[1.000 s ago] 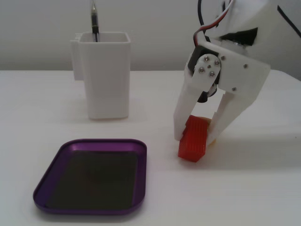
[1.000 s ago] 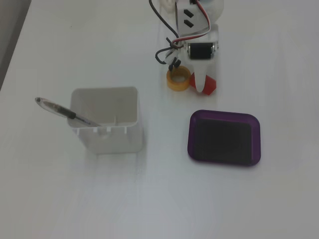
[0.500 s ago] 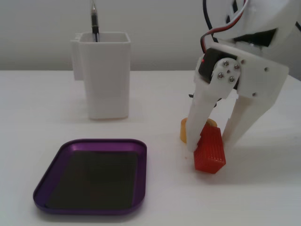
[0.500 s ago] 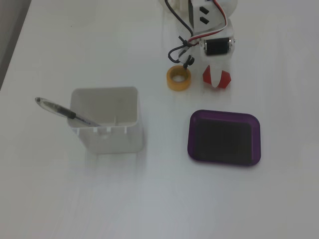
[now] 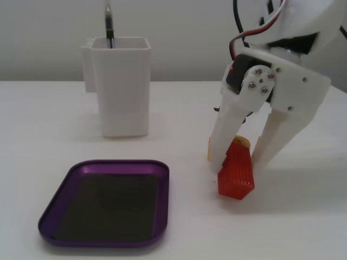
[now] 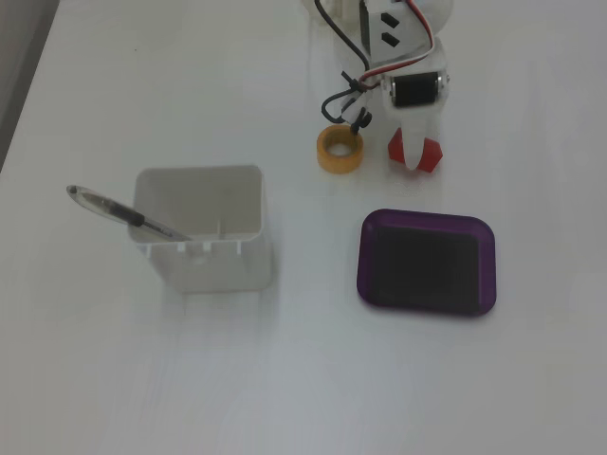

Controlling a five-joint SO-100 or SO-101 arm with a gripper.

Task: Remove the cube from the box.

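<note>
Cube (image 5: 236, 176) first: I see the little red block held tilted in my gripper just above the white table (image 5: 43, 119), out of the purple tray (image 5: 108, 200) and off to the right of it in a fixed view. The tray has only its dark flat bottom showing. My white gripper (image 5: 238, 162) points down over the cube, with one finger (image 5: 226, 138) on each side of it. The fingers are spread just wide enough to fit the block between them, and they look like they press on it, but I cannot tell for sure how tight the hold is. In a fixed view from above, the yellow tape roll (image 6: 340, 150) lies just beside the cube, farther from the tray. The tall white cup (image 6: 204, 227) with a pen (image 6: 123, 214) in it stands well apart from the tray.
</note>
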